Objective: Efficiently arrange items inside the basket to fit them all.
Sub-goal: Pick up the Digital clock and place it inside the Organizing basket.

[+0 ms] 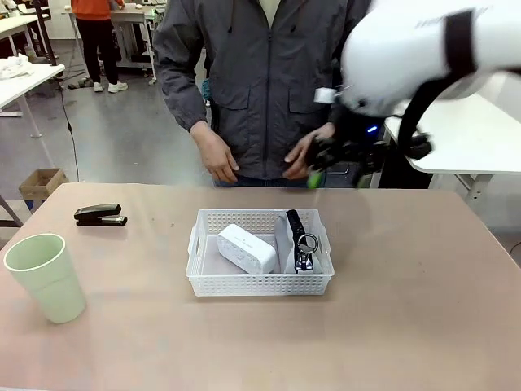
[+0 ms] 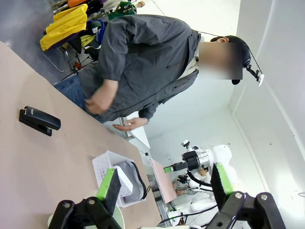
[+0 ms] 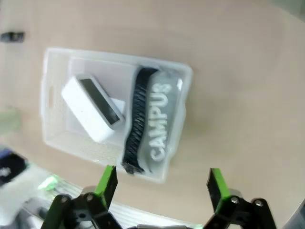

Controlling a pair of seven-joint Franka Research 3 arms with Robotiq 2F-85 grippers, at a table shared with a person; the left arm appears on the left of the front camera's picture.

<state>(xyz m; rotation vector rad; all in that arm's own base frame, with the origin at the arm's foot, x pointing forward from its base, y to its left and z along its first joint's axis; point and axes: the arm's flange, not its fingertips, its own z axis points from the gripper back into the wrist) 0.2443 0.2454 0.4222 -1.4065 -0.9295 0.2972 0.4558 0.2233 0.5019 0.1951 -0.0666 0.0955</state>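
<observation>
my right jaws are hanging wide and empty, the basket (image 3: 90, 152) straight ahead holding the pouch (image 3: 162, 119) and white block (image 3: 90, 109). my left jaws are gaping too; the light, slippery cup (image 1: 46, 277) close beneath is wanting a rim grip, the stapler (image 1: 100, 215) lying farther ahead.

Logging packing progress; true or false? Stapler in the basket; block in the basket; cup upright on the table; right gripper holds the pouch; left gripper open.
1. The stapler is in the basket: false; it lies on the table, left of the basket.
2. The block is in the basket: true.
3. The cup stands upright on the table: true.
4. The right gripper holds the pouch: false; it is open and empty, and the pouch lies in the basket beside the block.
5. The left gripper is open: true.
</observation>
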